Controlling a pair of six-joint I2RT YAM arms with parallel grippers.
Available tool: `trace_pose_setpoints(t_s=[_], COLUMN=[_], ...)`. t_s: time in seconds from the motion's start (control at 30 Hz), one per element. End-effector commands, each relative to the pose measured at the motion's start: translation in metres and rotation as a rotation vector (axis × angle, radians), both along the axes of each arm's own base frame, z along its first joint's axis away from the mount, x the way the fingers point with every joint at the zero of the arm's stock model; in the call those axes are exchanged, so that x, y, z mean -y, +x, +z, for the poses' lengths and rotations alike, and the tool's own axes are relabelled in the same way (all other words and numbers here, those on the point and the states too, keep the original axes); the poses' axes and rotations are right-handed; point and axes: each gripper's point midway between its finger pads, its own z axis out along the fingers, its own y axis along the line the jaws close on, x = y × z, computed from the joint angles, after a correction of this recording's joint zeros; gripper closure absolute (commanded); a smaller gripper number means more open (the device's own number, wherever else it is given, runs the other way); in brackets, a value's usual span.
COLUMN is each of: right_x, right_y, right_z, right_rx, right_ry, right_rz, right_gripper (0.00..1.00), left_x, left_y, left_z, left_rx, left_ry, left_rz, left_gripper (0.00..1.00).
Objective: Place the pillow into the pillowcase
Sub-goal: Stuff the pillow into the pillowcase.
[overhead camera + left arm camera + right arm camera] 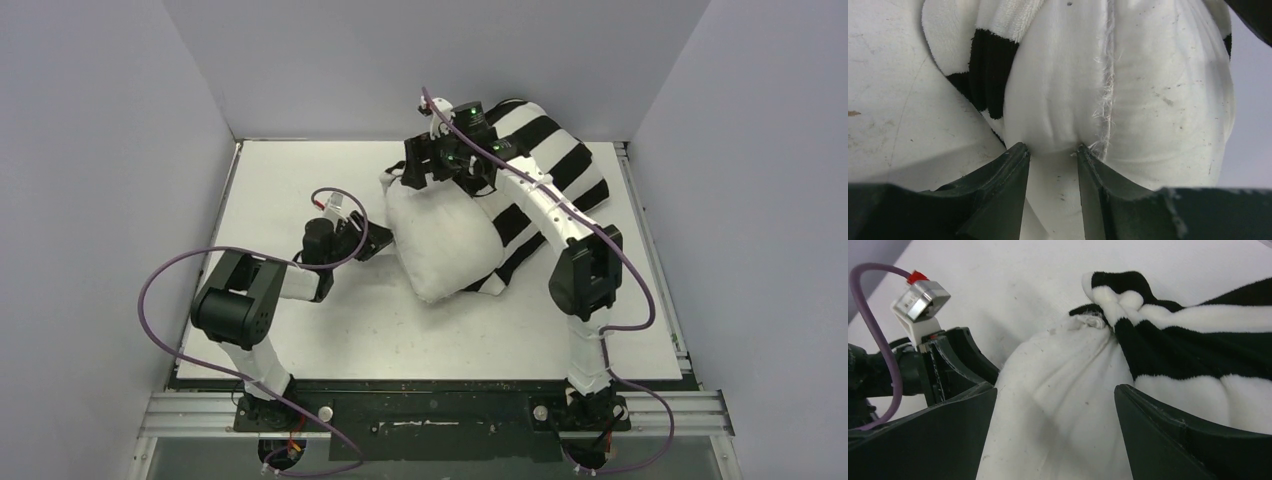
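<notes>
The off-white pillow (pixel 440 240) lies mid-table, its far right end inside the black-and-white striped pillowcase (pixel 555 160). At the pillow's left edge, my left gripper (pixel 378 240) is low on the table. In the left wrist view the left gripper (pixel 1050 149) is partly open, both tips pressed against the pillow (pixel 1158 90) beside a frayed seam, with a pillowcase (pixel 988 70) corner to the left. My right gripper (pixel 440 172) hangs above the pillow's far end. Its wrist view shows the right gripper (pixel 1055 387) wide open over the pillow (pixel 1058 375), the pillowcase (pixel 1188 340) hem bunched just right.
The white table (pixel 300 180) is boxed in by grey walls at the back and both sides. Purple cables loop off both arms. The left arm's wrist (pixel 923 300) shows close to the right gripper's left finger.
</notes>
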Motion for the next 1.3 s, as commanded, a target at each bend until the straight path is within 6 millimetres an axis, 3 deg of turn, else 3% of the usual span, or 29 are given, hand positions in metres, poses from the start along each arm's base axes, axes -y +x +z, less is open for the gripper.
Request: trace_pose_setpoints(t_s=[0.0,0.17,0.2,0.3,0.5,0.73,0.8,0.83,0.9,0.93,1.0,1.13,1.27], right_x=[0.008,0.003,0.008,0.013,0.003,0.028,0.029,0.028,0.025,0.024,0.023,0.02,0.025], right_y=[-0.038,-0.091,-0.102,-0.129,-0.184,-0.173,-0.165,-0.16,-0.149,-0.143,-0.132,-0.117,-0.104], right_z=[0.041,0.017,-0.001,-0.015,-0.056,-0.096,-0.095,-0.092,-0.076,-0.067,-0.05,-0.03,-0.017], right_rx=[0.197,0.472,0.499,0.581,0.737,0.794,0.796,0.795,0.816,0.823,0.817,0.766,0.735], right_ry=[-0.146,-0.433,-0.502,-0.648,-0.849,-1.09,-1.096,-1.079,-1.012,-0.972,-0.892,-0.717,-0.6], right_rz=[0.015,0.13,0.142,0.171,0.288,0.28,0.247,0.226,0.163,0.125,0.065,-0.003,-0.086], right_gripper=[0.05,0.0,0.0,0.0,0.0,0.01,0.11,0.24,0.7,0.86,1.0,1.0,1.0], left_x=[0.001,-0.014,-0.017,-0.021,-0.023,-0.029,-0.034,-0.036,-0.04,-0.042,-0.043,-0.028,0.006], left_y=[0.025,0.033,0.034,0.033,0.032,0.028,0.026,0.021,0.012,0.006,-0.006,-0.025,-0.04], left_z=[0.028,0.036,0.038,0.038,0.038,0.04,0.034,0.029,0.024,0.02,0.016,0.012,0.009], left_rx=[0.117,0.128,0.129,0.117,0.094,0.073,0.036,0.01,-0.018,-0.03,-0.037,-0.027,-0.013], left_ry=[-0.055,-0.071,-0.066,-0.049,-0.059,-0.042,-0.028,-0.026,-0.03,-0.025,-0.011,0.007,-0.052], left_rz=[0.032,0.076,0.084,0.095,0.1,0.113,0.133,0.143,0.161,0.171,0.178,0.174,0.151], left_gripper=[0.62,0.62,0.62,0.62,0.63,0.63,0.65,0.67,0.69,0.7,0.71,0.72,0.74])
